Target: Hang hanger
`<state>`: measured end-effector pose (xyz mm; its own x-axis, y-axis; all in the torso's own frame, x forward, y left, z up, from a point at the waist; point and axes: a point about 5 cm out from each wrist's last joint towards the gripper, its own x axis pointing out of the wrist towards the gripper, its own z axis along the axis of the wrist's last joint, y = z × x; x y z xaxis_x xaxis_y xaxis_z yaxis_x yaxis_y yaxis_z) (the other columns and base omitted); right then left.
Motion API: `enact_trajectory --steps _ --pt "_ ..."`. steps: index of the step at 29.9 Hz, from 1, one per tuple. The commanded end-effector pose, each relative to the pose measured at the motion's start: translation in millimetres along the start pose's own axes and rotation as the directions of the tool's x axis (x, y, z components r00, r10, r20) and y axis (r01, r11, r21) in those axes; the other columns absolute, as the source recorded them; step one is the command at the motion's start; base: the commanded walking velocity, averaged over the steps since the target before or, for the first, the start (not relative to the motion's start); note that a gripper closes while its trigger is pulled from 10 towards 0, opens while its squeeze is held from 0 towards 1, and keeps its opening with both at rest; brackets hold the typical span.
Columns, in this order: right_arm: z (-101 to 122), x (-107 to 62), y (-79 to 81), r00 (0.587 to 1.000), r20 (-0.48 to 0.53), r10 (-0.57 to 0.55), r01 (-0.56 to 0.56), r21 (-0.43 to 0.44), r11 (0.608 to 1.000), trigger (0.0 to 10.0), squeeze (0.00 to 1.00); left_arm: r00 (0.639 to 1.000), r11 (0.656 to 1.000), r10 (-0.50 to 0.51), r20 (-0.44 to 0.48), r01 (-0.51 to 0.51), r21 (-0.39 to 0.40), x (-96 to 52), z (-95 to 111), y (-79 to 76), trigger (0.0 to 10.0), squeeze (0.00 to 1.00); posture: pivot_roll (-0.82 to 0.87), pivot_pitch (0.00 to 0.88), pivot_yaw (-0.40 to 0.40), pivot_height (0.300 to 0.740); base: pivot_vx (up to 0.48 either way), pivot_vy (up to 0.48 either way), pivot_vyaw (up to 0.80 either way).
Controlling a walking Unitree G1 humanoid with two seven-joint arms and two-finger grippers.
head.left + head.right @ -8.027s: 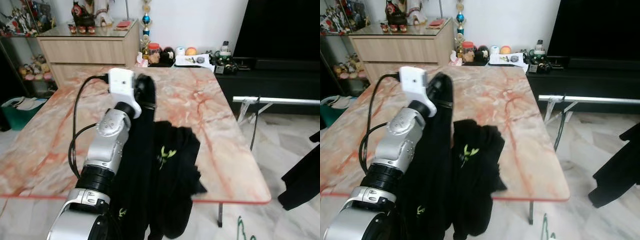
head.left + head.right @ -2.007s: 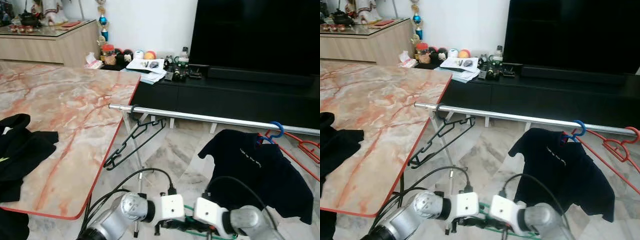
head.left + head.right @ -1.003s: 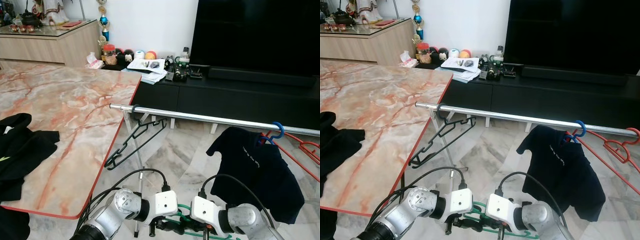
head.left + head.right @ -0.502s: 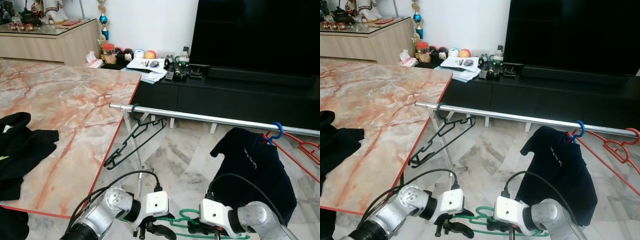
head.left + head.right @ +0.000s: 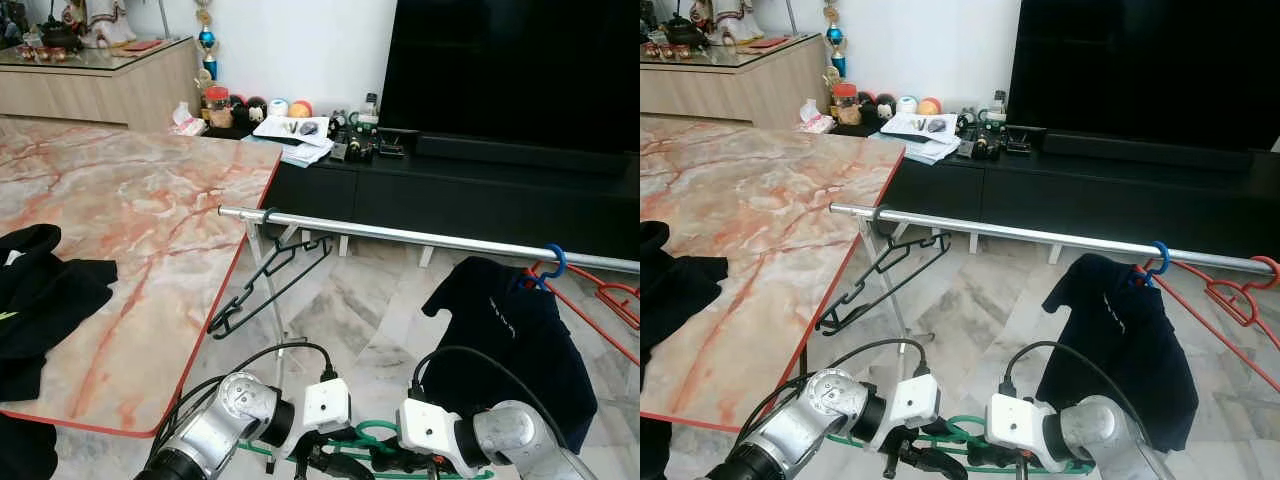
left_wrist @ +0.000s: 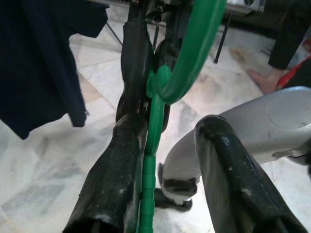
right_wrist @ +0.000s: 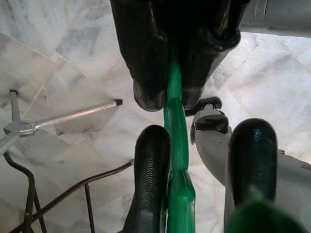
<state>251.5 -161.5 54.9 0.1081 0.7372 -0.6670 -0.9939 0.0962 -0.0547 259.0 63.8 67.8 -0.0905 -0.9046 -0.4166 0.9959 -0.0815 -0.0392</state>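
Note:
A green hanger (image 5: 372, 433) is held low over the floor, below the silver rail (image 5: 430, 238). My right gripper (image 5: 385, 462) is open around its green bar; in the right wrist view the hanger lies by one finger, with a gap to the other. My left gripper (image 5: 325, 462) stands open around the same bar from the left. In the left wrist view the hanger (image 6: 155, 111) lies against one finger (image 6: 121, 179), with a gap to the other finger (image 6: 233, 174).
On the rail hang a black hanger (image 5: 265, 285) at its left end, a dark T-shirt (image 5: 510, 330) on a blue hanger, and a red hanger (image 5: 610, 300). The marble table (image 5: 150, 220) with black clothing (image 5: 40, 290) stands to my left. A black TV unit lies behind.
My left gripper, half a second ago already at the hanger's bar, is still there. The dark T-shirt is swinging on the rail.

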Motion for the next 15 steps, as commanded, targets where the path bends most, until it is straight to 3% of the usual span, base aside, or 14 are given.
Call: enact_trajectory --steps 1,3,4,5,6,7,8,9,15 --pt "6.3 -0.1 -0.6 1.0 0.022 0.005 -0.005 -0.025 1.0 10.0 0.0 1.0 1.0 -0.003 0.004 0.003 -0.011 -3.9 -0.1 -0.6 10.0 0.0 0.01 0.0 -0.049 0.74 0.0 0.0 0.0" --pt "6.0 -0.7 -0.8 1.0 0.021 0.003 -0.003 -0.024 1.0 10.0 0.0 1.0 1.0 -0.005 -0.012 0.005 -0.007 -5.1 -1.6 -0.9 9.7 0.0 0.01 0.0 -0.05 0.74 0.0 0.0 0.0" --pt "5.7 -1.3 -1.4 1.0 0.019 0.0 0.0 -0.025 1.0 10.0 0.0 1.0 1.0 -0.006 -0.025 0.005 -0.006 -5.9 -3.1 -0.9 7.6 0.0 0.01 0.0 -0.05 0.74 0.0 0.0 0.0" --pt "5.7 -1.3 -1.4 1.0 0.019 0.0 0.0 -0.025 1.0 10.0 0.0 1.0 1.0 -0.006 -0.025 0.005 -0.006 -5.9 -3.1 -0.9 7.6 0.0 0.01 0.0 -0.05 0.74 0.0 0.0 0.0" --pt "5.7 -1.5 -1.7 1.0 0.02 -0.002 0.003 -0.024 1.0 10.0 0.0 1.0 1.0 -0.006 -0.029 0.006 -0.007 -6.1 -3.8 -1.0 5.2 0.0 0.01 0.0 -0.049 0.74 0.0 0.0 0.0" --pt "5.8 -1.6 -1.9 1.0 0.02 -0.004 0.005 -0.024 1.0 10.0 0.0 1.0 1.0 -0.006 -0.031 0.006 -0.007 -6.2 -4.2 -1.2 5.2 0.0 0.01 0.0 -0.049 0.74 0.0 0.0 0.0" --pt "6.0 -1.8 -2.1 1.0 0.021 -0.005 0.005 -0.024 1.0 10.0 0.0 0.999 1.0 -0.006 -0.032 0.005 -0.008 -6.1 -4.4 -1.2 4.3 0.0 0.01 0.0 -0.049 0.74 0.0 0.0 0.0" --pt "6.6 -2.1 -2.5 1.0 0.026 -0.007 0.008 -0.023 1.0 10.0 0.0 0.999 1.0 -0.002 -0.046 0.002 -0.002 -5.3 -5.6 -1.3 2.2 0.0 0.01 0.0 -0.049 0.74 0.0 0.0 0.0" --pt "7.2 -1.9 -3.0 1.0 0.03 -0.009 0.009 -0.021 1.0 10.0 0.0 0.998 1.0 0.012 -0.067 -0.012 0.009 -3.5 -7.3 -1.5 2.4 0.0 0.01 0.0 -0.049 0.74 0.0 0.0 0.0"
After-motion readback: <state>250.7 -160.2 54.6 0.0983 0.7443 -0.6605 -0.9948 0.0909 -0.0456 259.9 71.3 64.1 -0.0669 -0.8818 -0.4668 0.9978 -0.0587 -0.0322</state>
